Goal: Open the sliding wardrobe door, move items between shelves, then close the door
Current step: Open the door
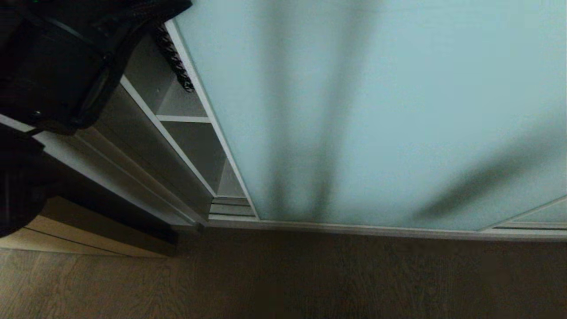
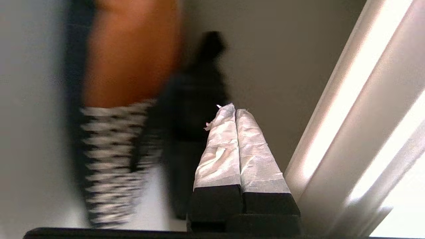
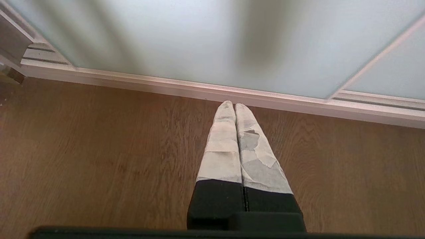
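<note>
One narrow gap of wardrobe interior shows in the head view, left of centre, between the sliding wardrobe door [image 1: 376, 110] and the grey side wall. The door, frosted pale blue-green glass in a thin silver frame, fills the centre and right of the frame; its bottom rail runs along the ridged floor track [image 1: 230, 208]. A second glass panel [image 1: 542, 212] peeks in at the lower right corner.

Inside the gap: the shelves [image 1: 182, 118], one pale front edge visible mid-left, with a grey compartment above and another below it. Lower compartment holds nothing I can make out. Upper compartment: a dark, patterned edge of fabric [image 1: 175, 60] hangs just beside the door frame, upper left.

Left arm [image 1: 57, 66], dark bulk, upper left of the head view. Left gripper [image 2: 232, 111], centre of the left wrist view: taped fingers pressed together, nothing between them. Beyond the tips, blurred hanging garments: an orange piece [image 2: 132, 53] upper left, a black-and-white patterned piece [image 2: 113, 159] lower left, a black piece [image 2: 192, 109] at centre. Pale frame strips [image 2: 358, 109] slant down the right side.

Right gripper [image 3: 235, 104], centre of the right wrist view: taped fingers closed against each other, empty, over the wood floor [image 3: 99, 149], tips near the door's bottom rail [image 3: 199, 89].
</note>
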